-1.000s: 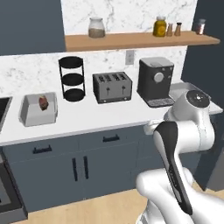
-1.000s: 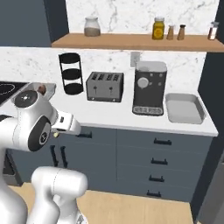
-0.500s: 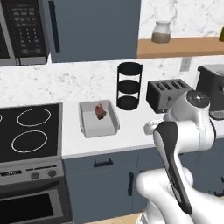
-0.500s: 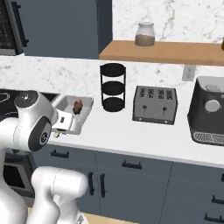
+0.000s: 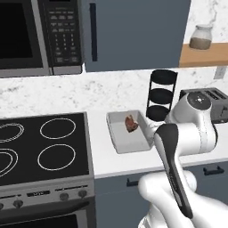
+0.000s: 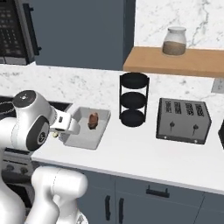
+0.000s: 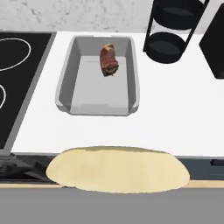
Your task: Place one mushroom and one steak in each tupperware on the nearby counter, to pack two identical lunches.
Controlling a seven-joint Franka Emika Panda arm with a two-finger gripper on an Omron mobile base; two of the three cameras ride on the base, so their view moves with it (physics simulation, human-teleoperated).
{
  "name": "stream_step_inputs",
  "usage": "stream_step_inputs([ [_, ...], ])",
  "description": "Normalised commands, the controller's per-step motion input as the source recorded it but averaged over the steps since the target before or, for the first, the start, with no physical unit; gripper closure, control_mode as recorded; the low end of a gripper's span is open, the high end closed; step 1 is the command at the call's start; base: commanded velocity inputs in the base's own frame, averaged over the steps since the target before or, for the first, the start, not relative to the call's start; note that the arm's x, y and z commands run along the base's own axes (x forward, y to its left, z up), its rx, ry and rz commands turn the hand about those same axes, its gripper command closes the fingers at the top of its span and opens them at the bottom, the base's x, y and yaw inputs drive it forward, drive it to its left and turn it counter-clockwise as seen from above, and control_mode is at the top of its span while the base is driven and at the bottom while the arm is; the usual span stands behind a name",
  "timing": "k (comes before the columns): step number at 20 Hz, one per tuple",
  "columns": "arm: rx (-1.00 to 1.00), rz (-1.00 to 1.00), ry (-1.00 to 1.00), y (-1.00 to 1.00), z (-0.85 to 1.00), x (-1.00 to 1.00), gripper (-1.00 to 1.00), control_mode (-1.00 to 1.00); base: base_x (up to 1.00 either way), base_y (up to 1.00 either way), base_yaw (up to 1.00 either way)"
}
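The pincer (image 6: 56, 133) is closed on a pale tan, rounded item, apparently the mushroom (image 7: 117, 169), which blocks the lower part of the hand view; the fingertips themselves cannot be made out. Ahead of the pincer and below it, the tupperware (image 7: 70, 94) sits on the white counter (image 7: 175, 113), near the wall. One brown-red steak (image 7: 109, 60) lies inside the tub, toward its far end. Beyond the tub and to the pincer's right stands a black three-tier rack (image 6: 133, 99), with a toaster (image 6: 182, 120) further right. To the pincer's left is the black cooktop (image 5: 42, 147). A jar (image 6: 174, 41) rests on the wooden shelf (image 6: 175, 63) above.
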Motion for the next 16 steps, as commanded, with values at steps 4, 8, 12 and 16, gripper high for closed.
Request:
stream_step_inputs([
  [4,0.00,0.00,0.00,0.00,0.00,0.00,1.00,1.00,0.16,-0.03,-0.11],
  [8,0.00,0.00,0.00,0.00,0.00,0.00,1.00,1.00,0.29,0.33,-0.19],
  [12,0.00,0.00,0.00,0.00,0.00,0.00,1.00,1.00,0.37,0.55,-0.14],
  [16,0.00,0.00,0.00,0.00,0.00,0.00,1.00,1.00,0.47,0.29,-0.05],
])
